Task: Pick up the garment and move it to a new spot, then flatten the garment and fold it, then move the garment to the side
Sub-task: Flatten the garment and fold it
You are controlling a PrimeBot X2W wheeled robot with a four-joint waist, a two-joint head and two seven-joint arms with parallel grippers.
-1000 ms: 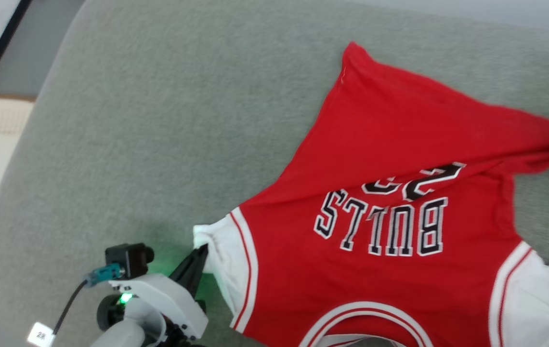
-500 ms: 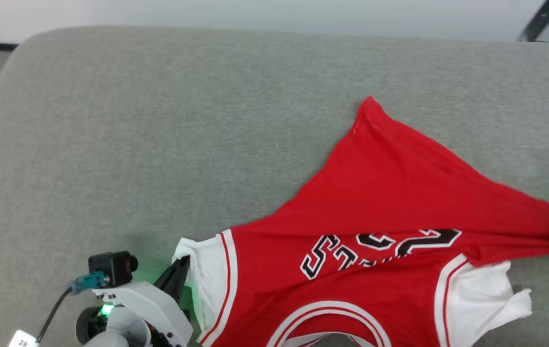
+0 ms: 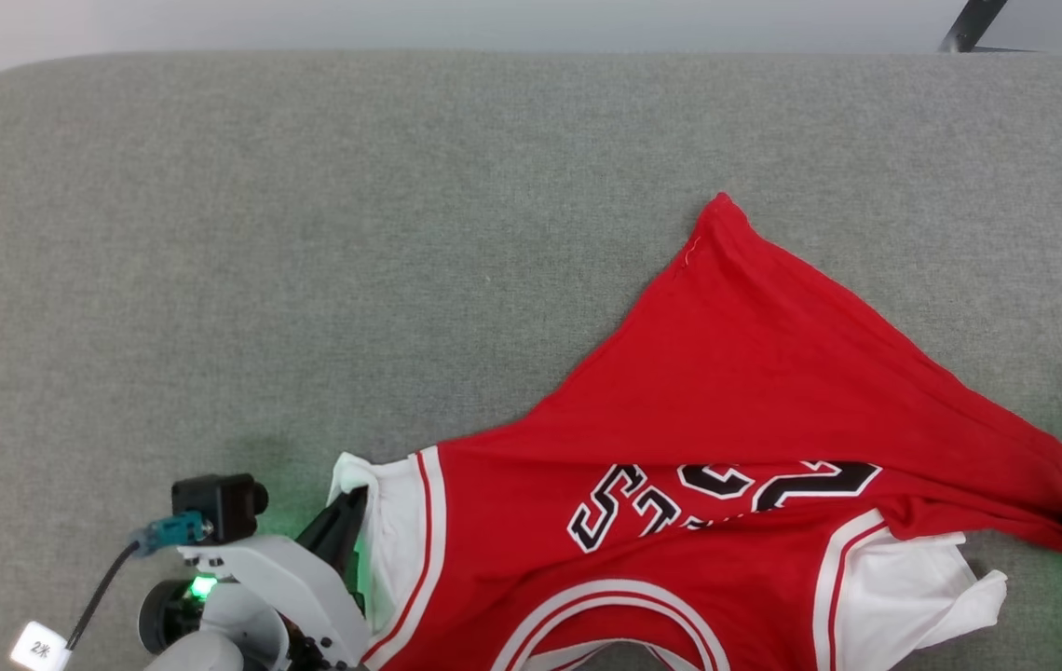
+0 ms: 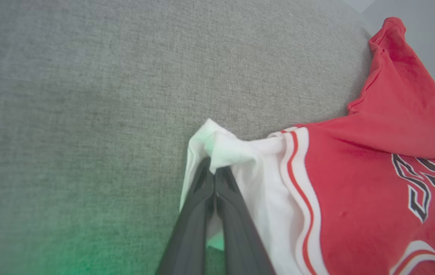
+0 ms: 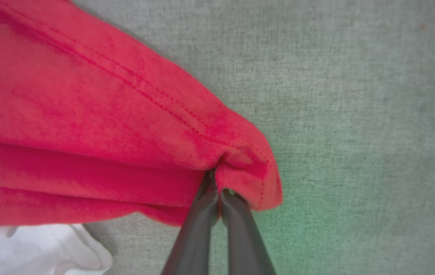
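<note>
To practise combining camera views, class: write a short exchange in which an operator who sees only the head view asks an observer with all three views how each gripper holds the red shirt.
Operator: In my head view the left gripper sits against the garment's white sleeve. Is it actually gripping?
Observer: Yes. The left wrist view shows its fingers pressed together on a bunched fold at that sleeve's edge.
Operator: The right gripper is cut off at my frame's right edge. What does it hold?
Observer: In the right wrist view it is shut on a corner of the red hem, and the stitched edge puckers around the tips.
</note>
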